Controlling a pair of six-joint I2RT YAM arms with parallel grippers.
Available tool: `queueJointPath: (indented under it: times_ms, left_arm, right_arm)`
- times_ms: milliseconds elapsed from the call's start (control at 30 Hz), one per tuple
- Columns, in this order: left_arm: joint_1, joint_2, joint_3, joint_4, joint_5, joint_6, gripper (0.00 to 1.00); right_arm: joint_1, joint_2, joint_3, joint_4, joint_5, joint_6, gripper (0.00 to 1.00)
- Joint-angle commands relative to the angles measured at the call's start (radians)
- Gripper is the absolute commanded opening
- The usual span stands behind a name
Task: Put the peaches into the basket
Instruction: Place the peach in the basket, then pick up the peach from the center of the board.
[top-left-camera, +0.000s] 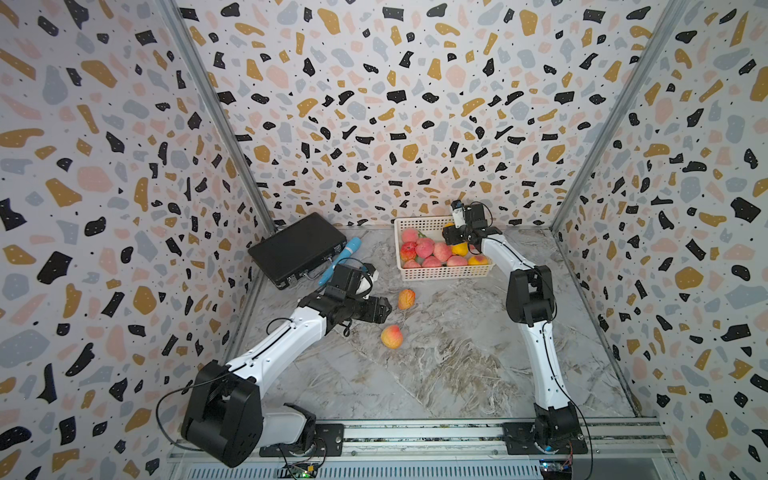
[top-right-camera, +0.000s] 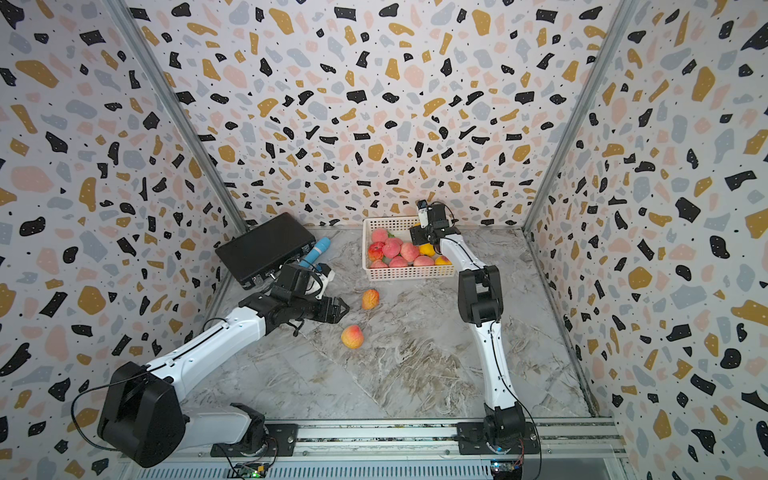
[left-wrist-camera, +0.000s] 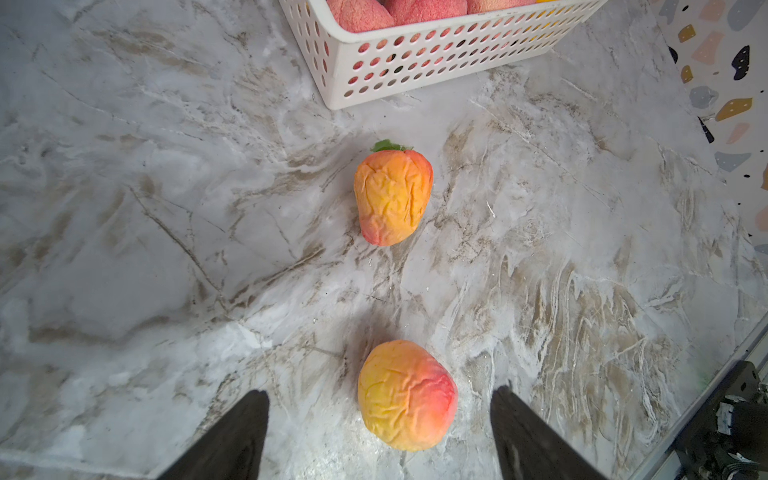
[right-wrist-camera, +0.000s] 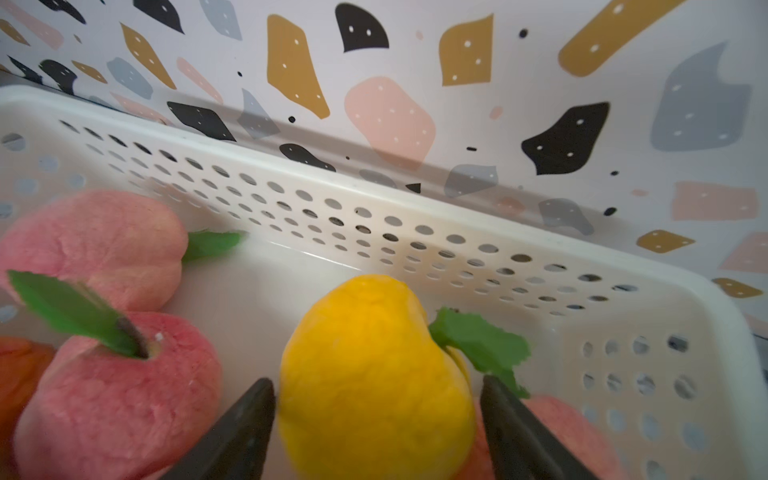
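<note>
Basket (top-left-camera: 444, 272) has right hand (right-wrist-camera: 376, 379) straddling a yellow peach (right-wrist-camera: 374, 365), grip unclear, while left hand (top-left-camera: 387, 309) sits wide open by two loose peaches (left-wrist-camera: 407, 395) on the bench (top-left-camera: 457, 365).

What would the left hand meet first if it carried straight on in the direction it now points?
Probably the nearer loose peach, framed between the left hand's open fingers; the leafed peach lies beyond. How high the hand hovers is unclear.

Marble top (top-left-camera: 436, 374): basket (top-left-camera: 444, 272), case (top-left-camera: 297, 249), 2 peaches (top-left-camera: 406, 299) (top-left-camera: 391, 336)
</note>
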Motion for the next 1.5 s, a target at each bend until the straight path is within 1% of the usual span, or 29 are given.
queueJointPath:
  times_ms: [0, 167, 333, 433, 600, 800, 1000, 1067, 1133, 1300, 1467]
  left_arm:
    - [0.005, 0.007, -0.005, 0.026, 0.015, -0.008, 0.84]
    - [0.006, 0.023, 0.002, 0.032, 0.020, -0.013, 0.85]
    - [0.006, 0.024, 0.006, 0.034, 0.023, -0.008, 0.85]
    - [0.005, 0.025, 0.008, 0.037, 0.025, -0.006, 0.85]
    - [0.006, 0.030, 0.013, 0.049, 0.031, -0.002, 0.85]
    - [0.006, 0.077, 0.052, 0.062, 0.030, 0.020, 0.86]
    - [-0.021, 0.173, 0.123, 0.086, 0.005, 0.041, 0.85]
    - [-0.036, 0.218, 0.155, 0.087, -0.004, 0.051, 0.85]
    - [-0.049, 0.267, 0.192, 0.092, -0.014, 0.059, 0.85]
    - [-0.090, 0.388, 0.295, 0.054, -0.040, 0.078, 0.85]
    - [-0.111, 0.490, 0.365, 0.036, -0.078, 0.084, 0.85]
  right_arm:
    - [-0.005, -0.022, 0.057, -0.003, -0.012, -0.009, 0.88]
    - [-0.006, -0.054, 0.058, -0.003, -0.006, 0.001, 0.96]
    - [-0.006, -0.133, 0.050, -0.021, 0.003, 0.005, 0.98]
    - [-0.006, -0.213, -0.013, -0.006, 0.006, 0.011, 0.98]
    - [-0.005, -0.409, -0.270, 0.103, 0.030, 0.039, 0.99]
    - [-0.006, -0.700, -0.663, 0.230, 0.038, 0.099, 0.99]
    - [-0.006, -0.971, -1.055, 0.317, 0.053, 0.167, 0.97]
    - [-0.007, -1.044, -1.165, 0.329, 0.056, 0.175, 0.97]
    - [-0.006, -1.126, -1.263, 0.339, 0.069, 0.217, 0.97]
    - [-0.006, -1.254, -1.401, 0.317, 0.077, 0.240, 0.97]
    - [-0.006, -1.311, -1.445, 0.275, 0.095, 0.228, 0.97]
